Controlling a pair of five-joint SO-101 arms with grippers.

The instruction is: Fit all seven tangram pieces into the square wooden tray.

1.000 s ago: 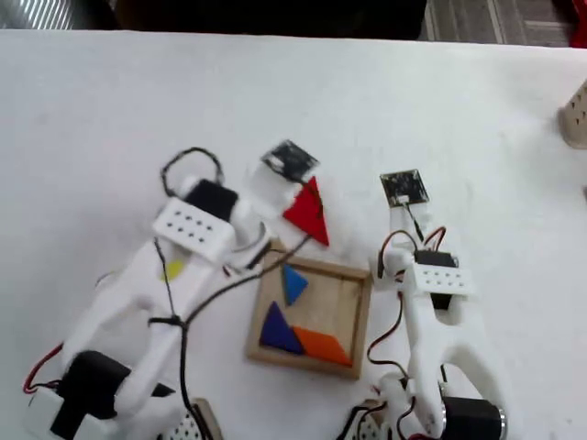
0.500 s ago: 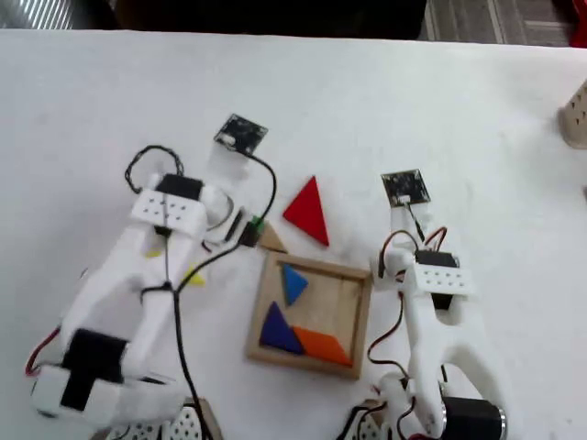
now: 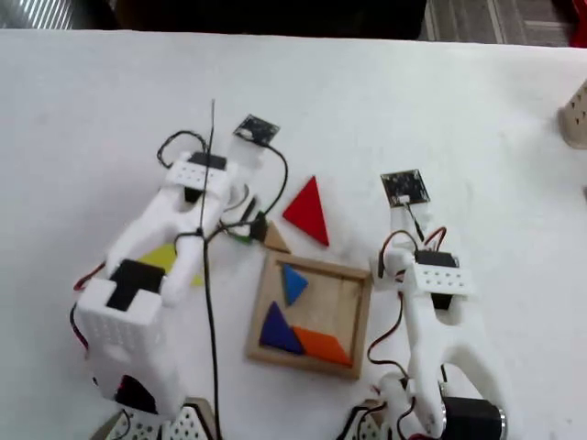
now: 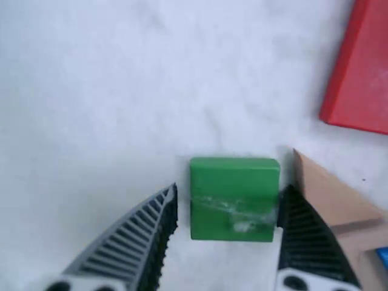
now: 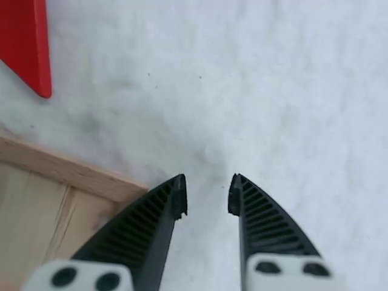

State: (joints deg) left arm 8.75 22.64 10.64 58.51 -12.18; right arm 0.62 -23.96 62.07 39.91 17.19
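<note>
The square wooden tray (image 3: 359, 316) holds a small blue triangle (image 3: 292, 282), a darker blue triangle (image 3: 278, 330) and an orange piece (image 3: 323, 344). A red triangle (image 3: 307, 211) and a tan triangle (image 3: 273, 240) lie just beyond its far-left corner. My left gripper (image 4: 229, 200) is open and straddles a green square (image 4: 234, 197) on the table, which lies close to the tan triangle (image 4: 330, 197). In the high view the left gripper (image 3: 246, 227) hides most of that square. My right gripper (image 5: 207, 194) hovers slightly open and holds nothing beside the tray's far-right corner (image 5: 66, 176).
A yellow piece (image 3: 163, 258) lies partly under the left arm. The red triangle (image 4: 361, 73) is a short way beyond the green square. A pegged block (image 3: 575, 115) stands at the table's right edge. Bare white table lies beyond the arms.
The left arm moved off the red triangle, drew back to the left, then came down around the green square by the tray's corner. The right arm has not moved.
</note>
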